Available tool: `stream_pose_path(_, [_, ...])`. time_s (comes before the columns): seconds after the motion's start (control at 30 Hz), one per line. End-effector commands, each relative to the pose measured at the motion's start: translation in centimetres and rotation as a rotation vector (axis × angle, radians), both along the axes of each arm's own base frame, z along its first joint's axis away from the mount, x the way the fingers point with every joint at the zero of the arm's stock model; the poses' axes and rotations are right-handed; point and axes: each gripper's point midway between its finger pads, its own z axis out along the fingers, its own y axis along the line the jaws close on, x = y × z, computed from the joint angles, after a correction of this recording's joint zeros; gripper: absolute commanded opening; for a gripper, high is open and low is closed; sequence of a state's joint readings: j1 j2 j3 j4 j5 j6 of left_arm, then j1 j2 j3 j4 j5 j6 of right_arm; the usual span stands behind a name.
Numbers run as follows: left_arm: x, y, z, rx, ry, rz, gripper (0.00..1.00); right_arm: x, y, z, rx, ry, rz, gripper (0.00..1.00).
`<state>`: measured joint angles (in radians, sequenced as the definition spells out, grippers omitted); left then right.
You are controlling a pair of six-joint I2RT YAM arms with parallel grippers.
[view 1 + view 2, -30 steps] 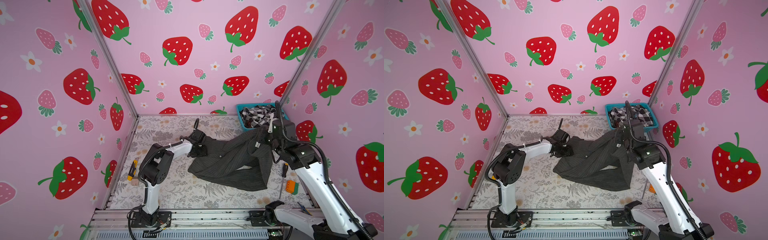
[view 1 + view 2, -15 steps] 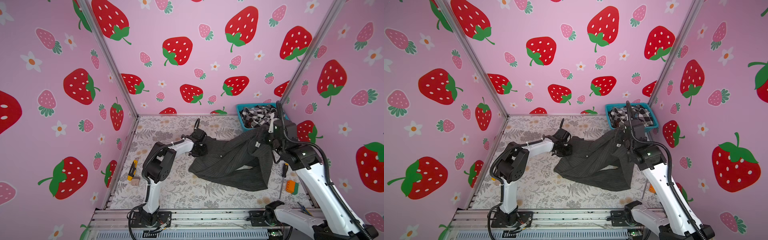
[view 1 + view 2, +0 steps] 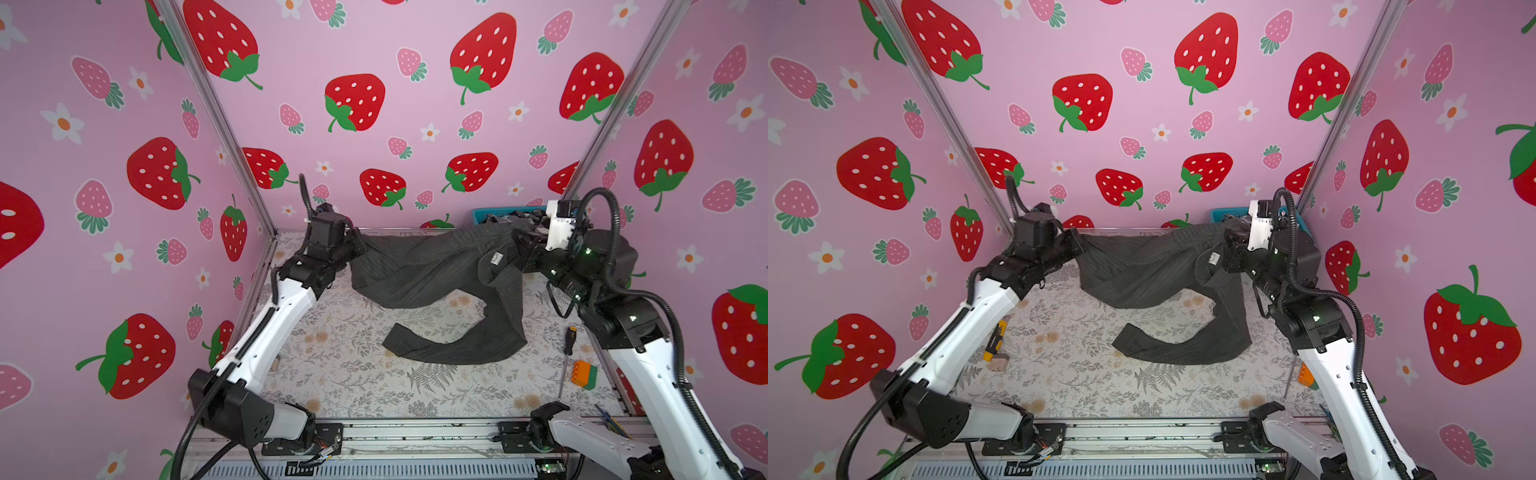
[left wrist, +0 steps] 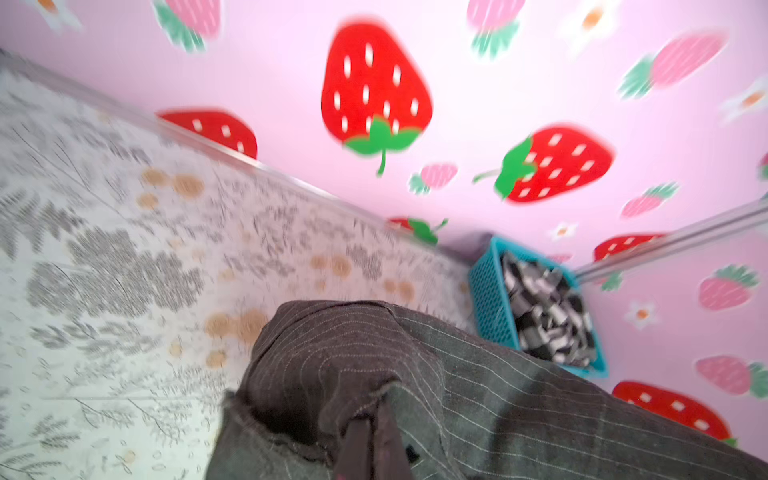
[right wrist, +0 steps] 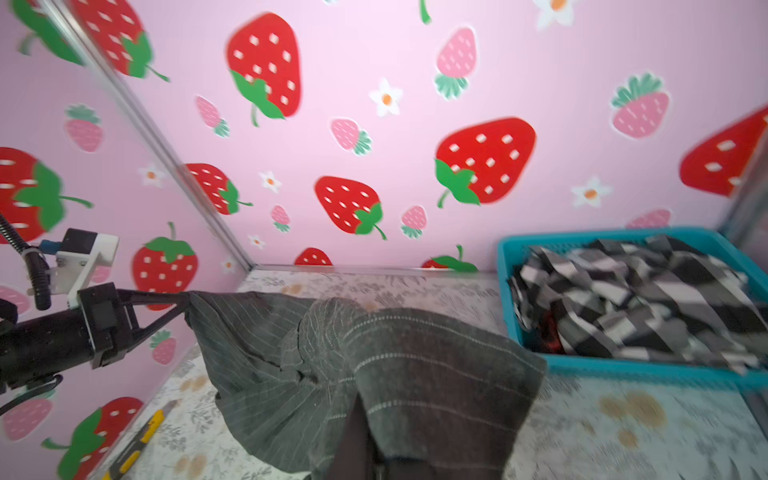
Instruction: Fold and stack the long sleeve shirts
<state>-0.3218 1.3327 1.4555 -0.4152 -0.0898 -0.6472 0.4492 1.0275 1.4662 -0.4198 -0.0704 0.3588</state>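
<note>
Jaws of the left gripper (image 3: pixel 360 246) are pinched tight on one edge of the pinstriped shirt (image 3: pixel 419 266); those of the right gripper (image 3: pixel 519 247) seem clamped near its collar, though cloth hides them. Stretched between both, the shirt sags, a sleeve (image 3: pixel 436 349) trailing on the floral worktop (image 3: pixel 353 382). A checked shirt (image 5: pixel 623 299) fills the blue basket (image 5: pixel 623 371).

Left claw (image 3: pixel 360 246) pinched closed, right claw (image 3: pixel 519 248) likewise, both arms extended forward, well apart
</note>
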Motion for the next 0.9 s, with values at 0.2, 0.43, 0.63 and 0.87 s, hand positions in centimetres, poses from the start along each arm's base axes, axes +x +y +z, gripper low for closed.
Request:
stream_pose_path(0.2, [-10.9,14.9,14.2,-0.001,-0.321,0.513,0.0,-9.2,-0.1,18.5,0.107,-0.575,0.21,0.0])
stream_pose_path(0.43, [-16.2,17.9,18.5,-0.011,-0.4,0.656,0.0,-12.1,-1.2,21.6,0.137,-0.643,0.226,0.0])
stream_pose_path(0.63, [-9.8,14.3,13.6,0.057,-0.178,0.459,0.0,-5.7,0.0,15.5,0.167,-0.399,0.15,0.0])
stream_pose_path(0.87, [1.4,9.7,-8.9,0.065,0.438,0.198,0.75,8.3,3.7,-4.8,0.088,0.148,-0.019,0.0])
